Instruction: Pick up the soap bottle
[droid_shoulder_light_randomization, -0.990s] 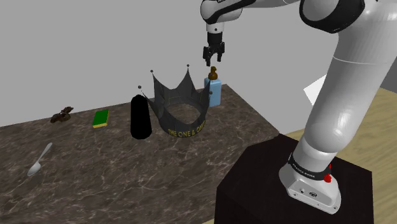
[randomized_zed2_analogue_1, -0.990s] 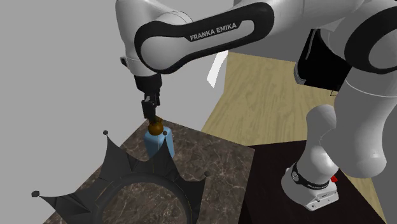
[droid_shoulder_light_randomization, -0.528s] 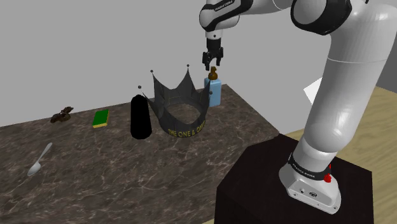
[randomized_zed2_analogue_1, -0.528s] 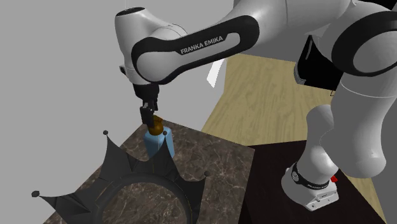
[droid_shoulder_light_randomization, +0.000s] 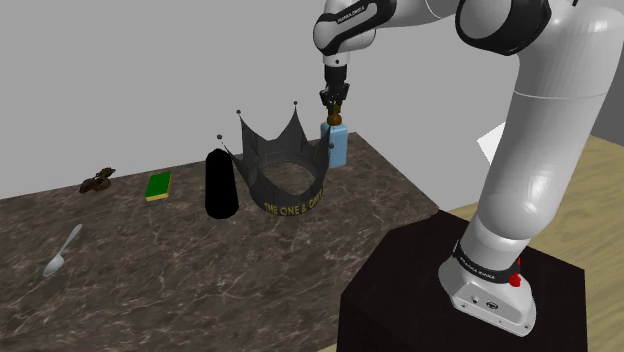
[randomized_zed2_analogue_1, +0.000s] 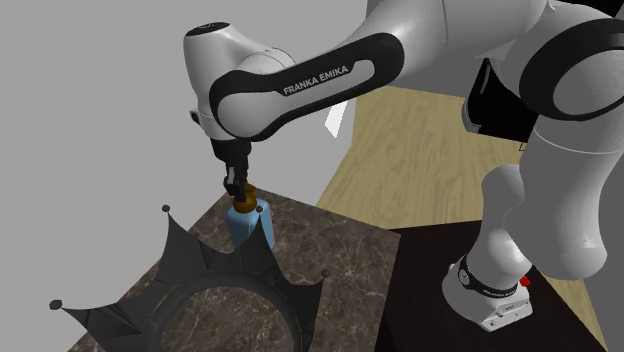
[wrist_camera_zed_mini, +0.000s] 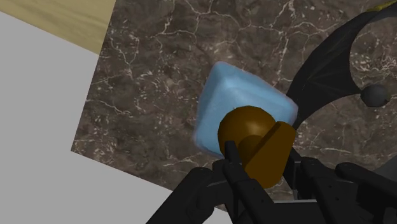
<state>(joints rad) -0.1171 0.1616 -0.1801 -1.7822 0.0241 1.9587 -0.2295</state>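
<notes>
The soap bottle (droid_shoulder_light_randomization: 336, 146) is a light blue block with a brown pump top. It stands upright at the far corner of the dark marble counter (droid_shoulder_light_randomization: 180, 270), just behind a black crown. My gripper (droid_shoulder_light_randomization: 334, 104) points straight down over it and is shut on the brown pump head. From the second exterior view the bottle (randomized_zed2_analogue_1: 243, 222) sits under the gripper (randomized_zed2_analogue_1: 236, 187), with its lower part hidden by the crown's spikes. In the wrist view the black fingers (wrist_camera_zed_mini: 233, 157) clasp the pump on both sides above the blue body (wrist_camera_zed_mini: 232, 95), with the gripper (wrist_camera_zed_mini: 261, 159) centred on it.
A black crown (droid_shoulder_light_randomization: 280, 168) with yellow lettering stands right in front of the bottle. Further along the counter are a black cylinder (droid_shoulder_light_randomization: 221, 184), a green sponge (droid_shoulder_light_randomization: 158, 186), a small brown object (droid_shoulder_light_randomization: 97, 180) and a spoon (droid_shoulder_light_randomization: 60, 255). The counter's edge lies just behind the bottle.
The gripper came down from above the bottle onto its pump top, and its fingers went from open to shut around the pump. The bottle has not moved.
</notes>
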